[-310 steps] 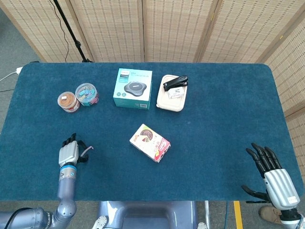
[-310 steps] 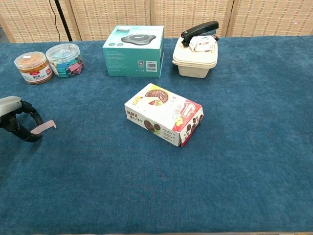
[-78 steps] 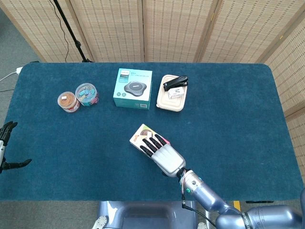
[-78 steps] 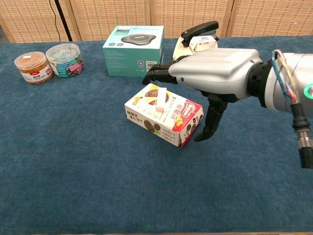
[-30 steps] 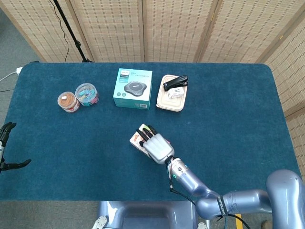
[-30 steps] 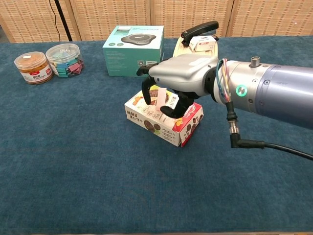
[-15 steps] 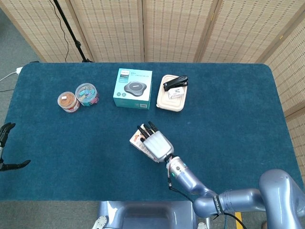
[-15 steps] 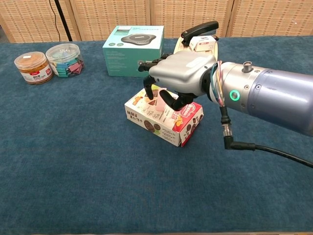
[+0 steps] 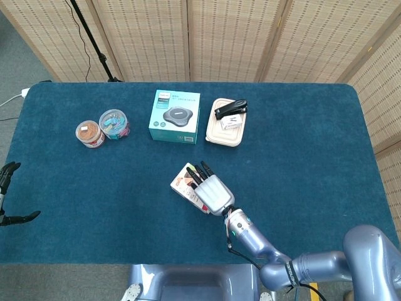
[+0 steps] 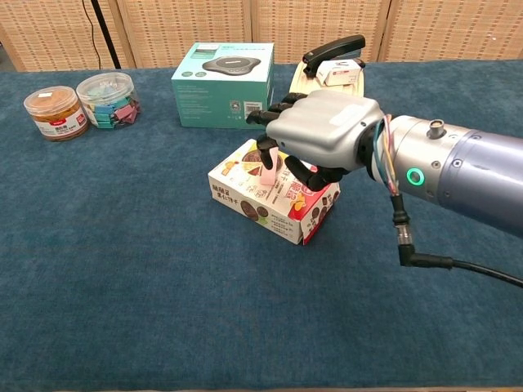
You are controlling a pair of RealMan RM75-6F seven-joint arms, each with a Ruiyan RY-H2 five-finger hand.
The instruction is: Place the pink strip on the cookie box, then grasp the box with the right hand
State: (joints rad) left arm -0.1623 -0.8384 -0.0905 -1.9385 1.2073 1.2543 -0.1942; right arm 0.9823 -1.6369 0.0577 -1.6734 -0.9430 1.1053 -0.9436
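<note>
The cookie box lies flat in the middle of the blue table, also showing in the head view as the cookie box. My right hand sits on top of it, fingers curled down over its far edge and thumb bent onto its top. The pink strip peeks out on the box top, just under the fingers. From the head camera, my right hand covers most of the box and hides the strip. My left hand hangs off the table's left edge, fingers spread, holding nothing.
Behind the cookie box stand a teal carton and a beige lidded container with a black stapler on top. Two small jars sit at the far left. Folding screens close off the back.
My right hand came in over the box, curled its fingers down on it, and has shifted slightly right over the last second. The strip has stayed in place on the box top.
</note>
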